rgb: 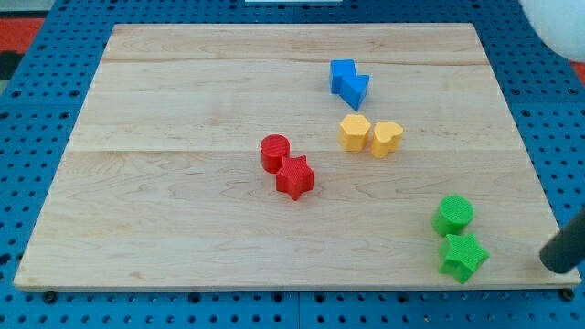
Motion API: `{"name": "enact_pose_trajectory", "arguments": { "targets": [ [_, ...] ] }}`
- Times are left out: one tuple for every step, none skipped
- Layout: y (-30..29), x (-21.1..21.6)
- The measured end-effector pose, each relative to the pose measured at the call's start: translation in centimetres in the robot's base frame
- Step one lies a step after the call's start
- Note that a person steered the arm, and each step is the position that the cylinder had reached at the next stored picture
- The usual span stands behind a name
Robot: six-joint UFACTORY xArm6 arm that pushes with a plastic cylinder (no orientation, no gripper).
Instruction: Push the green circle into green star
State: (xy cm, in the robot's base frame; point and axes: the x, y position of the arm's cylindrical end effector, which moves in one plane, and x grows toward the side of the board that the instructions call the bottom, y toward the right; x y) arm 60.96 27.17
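The green circle (452,216) sits near the board's bottom right, touching or almost touching the green star (462,257) just below it. My rod comes in from the view's right edge; my tip (551,266) rests just inside the board's right edge, to the right of the green star and apart from it.
A red circle (274,153) and red star (294,177) lie together mid-board. A yellow hexagon (355,132) and yellow heart (387,138) sit right of centre. Two blue blocks (347,81) lie near the top. The wooden board (183,110) rests on blue pegboard.
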Motion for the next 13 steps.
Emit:
{"name": "enact_pose_trajectory", "arguments": {
  "targets": [
    [-1.8,0.8],
    [-4.3,0.9],
    [-6.0,0.9],
    [-7.4,0.8],
    [-9.1,0.8],
    [-9.2,0.8],
    [-9.2,0.8],
    [-9.6,0.2],
    [-10.3,-0.5],
    [-10.8,-1.1],
    [-10.8,-2.0],
    [-10.8,-2.0],
    [-10.8,-2.0]
  ]
}}
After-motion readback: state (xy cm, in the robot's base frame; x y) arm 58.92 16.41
